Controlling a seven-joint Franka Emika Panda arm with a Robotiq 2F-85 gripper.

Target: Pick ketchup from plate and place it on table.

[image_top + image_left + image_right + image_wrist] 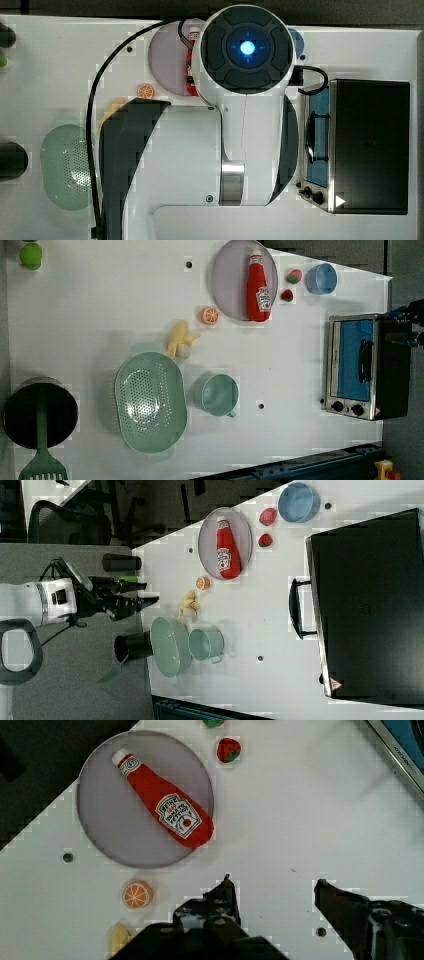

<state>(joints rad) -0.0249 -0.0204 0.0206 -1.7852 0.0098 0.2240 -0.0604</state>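
The ketchup [165,806], a slim red bottle with a whitish cap and a label, lies on its side on the pale grey-lilac plate [110,832]. In the left view the ketchup [258,287] crosses the plate [230,285] near the white table's [100,315] far edge. My gripper [275,887] is open with nothing between its fingers. It hangs high over bare table beside the plate, apart from the bottle. In the right view the gripper [145,594] sits well off the tabletop. In the top view my arm [245,50] covers most of the ketchup [190,80].
Two strawberries [294,276] and a blue bowl [321,278] lie beside the plate. An orange slice [210,315], a banana [180,337], a green basket [150,400] and a green cup [219,394] stand mid-table. A toaster oven [360,367] is at the left view's right.
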